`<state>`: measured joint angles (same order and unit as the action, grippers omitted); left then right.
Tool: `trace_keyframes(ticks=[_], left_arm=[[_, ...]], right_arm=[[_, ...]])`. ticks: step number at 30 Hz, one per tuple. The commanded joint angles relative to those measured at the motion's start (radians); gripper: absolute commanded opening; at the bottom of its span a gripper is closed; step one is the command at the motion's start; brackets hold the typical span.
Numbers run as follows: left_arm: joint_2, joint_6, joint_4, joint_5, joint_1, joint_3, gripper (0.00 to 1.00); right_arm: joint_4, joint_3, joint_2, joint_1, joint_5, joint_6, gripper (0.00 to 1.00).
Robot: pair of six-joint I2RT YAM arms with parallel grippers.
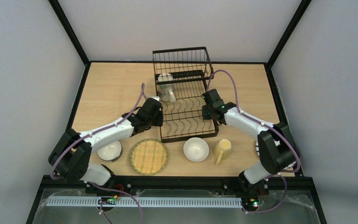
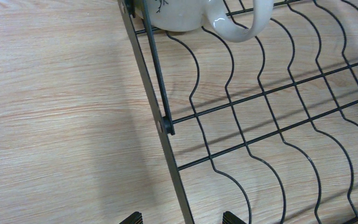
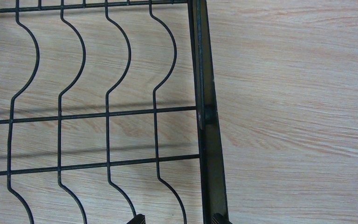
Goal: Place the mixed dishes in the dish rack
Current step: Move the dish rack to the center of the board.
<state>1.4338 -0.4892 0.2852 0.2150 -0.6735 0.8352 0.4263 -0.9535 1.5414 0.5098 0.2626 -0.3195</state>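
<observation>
The black wire dish rack (image 1: 182, 95) stands at the table's middle back. A white mug with a handle (image 1: 167, 88) lies on its lower tray and also shows in the left wrist view (image 2: 200, 14). My left gripper (image 1: 157, 116) is open and empty, its fingertips either side of the rack's left frame bar (image 2: 168, 140). My right gripper (image 1: 208, 112) is open and empty at the rack's right frame bar (image 3: 209, 116). On the table in front lie a bowl (image 1: 109, 150), the woven bamboo plate (image 1: 149, 156), a white bowl (image 1: 196, 149) and the pale yellow mug (image 1: 222, 149). A striped plate is partly in view behind the right arm.
The wooden table is fenced by black frame posts and grey walls. The rack's raised basket tier (image 1: 182, 58) stands at the back. The right arm's lower link (image 1: 272, 149) covers the table's near right corner.
</observation>
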Motion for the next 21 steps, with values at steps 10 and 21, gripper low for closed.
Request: trace_keyframes(ticks=[10, 21], left_arm=[[0.033, -0.023, -0.06, -0.047, 0.006, 0.017, 0.98], [0.11, -0.031, -0.085, -0.064, 0.006, 0.047, 0.98]], right_arm=[[0.102, -0.081, -0.13, -0.01, 0.048, -0.011, 0.82], [0.227, 0.028, -0.26, -0.01, 0.1, -0.102, 0.87]])
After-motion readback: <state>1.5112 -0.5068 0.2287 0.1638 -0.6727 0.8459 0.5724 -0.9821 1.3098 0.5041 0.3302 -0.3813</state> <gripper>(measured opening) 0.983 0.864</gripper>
